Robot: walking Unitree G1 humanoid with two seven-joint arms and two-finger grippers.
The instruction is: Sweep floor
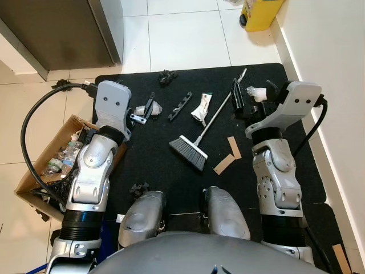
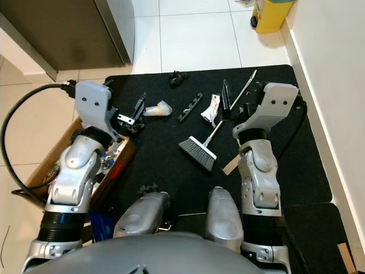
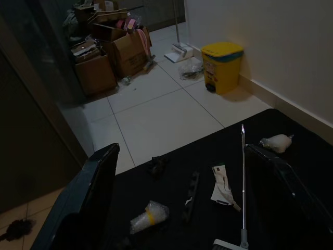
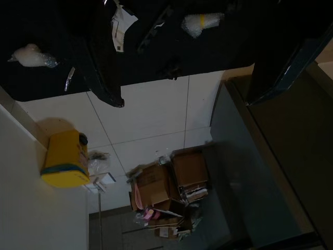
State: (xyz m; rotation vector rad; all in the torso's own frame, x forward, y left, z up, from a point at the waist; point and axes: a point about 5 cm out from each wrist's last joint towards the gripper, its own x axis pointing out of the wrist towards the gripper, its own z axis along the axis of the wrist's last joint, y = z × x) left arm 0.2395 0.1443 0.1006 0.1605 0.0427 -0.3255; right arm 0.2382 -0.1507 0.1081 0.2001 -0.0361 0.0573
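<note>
Broom (image 1: 197, 142) lies on black mat (image 1: 142, 165) between both seemingly empty grippers, left (image 1: 149, 107) and right (image 1: 236, 98), jaws parted.

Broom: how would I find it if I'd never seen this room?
Look at the black mat on the white tiled floor. Near its middle, among scattered litter, lies the broom. It alone has a thin silver handle ending in a fan of grey bristles.

A long-handled broom (image 1: 201, 135) lies flat on the black mat (image 1: 148, 154). Its grey bristle head points toward the robot. Its thin silver handle angles away toward the mat's far edge.
</note>
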